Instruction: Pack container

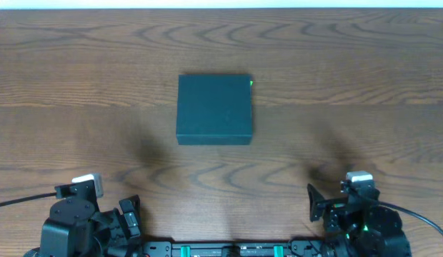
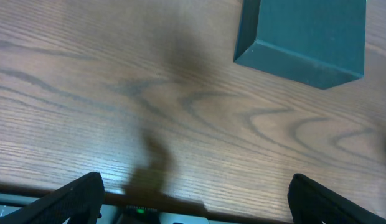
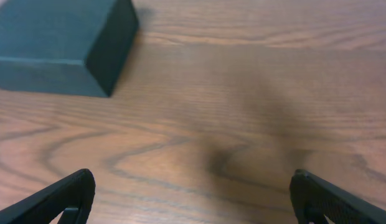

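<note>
The container (image 1: 213, 109) is a dark teal square box with its lid shut, standing in the middle of the wooden table. It also shows at the top right of the left wrist view (image 2: 305, 38) and at the top left of the right wrist view (image 3: 59, 45). My left gripper (image 2: 194, 200) is open and empty near the table's front left edge, well short of the box. My right gripper (image 3: 192, 198) is open and empty near the front right edge. No snack packets are in view.
A small green spot (image 1: 251, 83) shows at the box's far right corner. The wooden table (image 1: 336, 78) stretches around the box; its far edge runs along the top of the overhead view. The arm bases sit at the front edge.
</note>
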Robot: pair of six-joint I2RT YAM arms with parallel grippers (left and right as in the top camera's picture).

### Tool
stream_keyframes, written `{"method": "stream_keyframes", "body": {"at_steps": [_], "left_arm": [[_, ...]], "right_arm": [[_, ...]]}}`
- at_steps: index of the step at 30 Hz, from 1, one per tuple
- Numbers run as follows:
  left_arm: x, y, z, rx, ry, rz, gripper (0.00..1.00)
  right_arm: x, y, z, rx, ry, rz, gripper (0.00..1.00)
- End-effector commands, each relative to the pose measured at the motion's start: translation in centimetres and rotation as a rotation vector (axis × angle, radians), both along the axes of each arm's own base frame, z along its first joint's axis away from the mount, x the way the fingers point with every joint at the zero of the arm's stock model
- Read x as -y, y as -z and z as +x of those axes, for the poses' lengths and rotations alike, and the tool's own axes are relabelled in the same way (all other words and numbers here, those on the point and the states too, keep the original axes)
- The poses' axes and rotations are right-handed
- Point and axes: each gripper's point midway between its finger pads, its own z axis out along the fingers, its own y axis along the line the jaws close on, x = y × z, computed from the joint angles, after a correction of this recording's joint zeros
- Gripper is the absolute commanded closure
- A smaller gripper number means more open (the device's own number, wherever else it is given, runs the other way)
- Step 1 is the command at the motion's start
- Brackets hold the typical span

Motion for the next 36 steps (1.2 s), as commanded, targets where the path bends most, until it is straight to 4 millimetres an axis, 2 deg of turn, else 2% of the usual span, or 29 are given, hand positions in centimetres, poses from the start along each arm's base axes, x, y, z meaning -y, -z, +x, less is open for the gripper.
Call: {"method": "stream_keyframes", "body": {"at_steps": [1,5,36], "left_arm": [[0.0,-0.2,-0.1,0.005,-0.009,-0.008,0.05],[0.0,-0.2,-0.1,0.005,-0.009,-0.008,0.05],[-0.4,-0.2,-0.1,0.009,-0.008,0.020,0.05]], "right_arm": [[0.4,1.7,0.3,-0.022,0.016,-0.023,0.01],[0.4,5.0,-0.3,-0.120,0.012,-0.032,0.01],[0.4,5.1,-0.3,-0.118,-0.008,-0.051,0.01]]}}
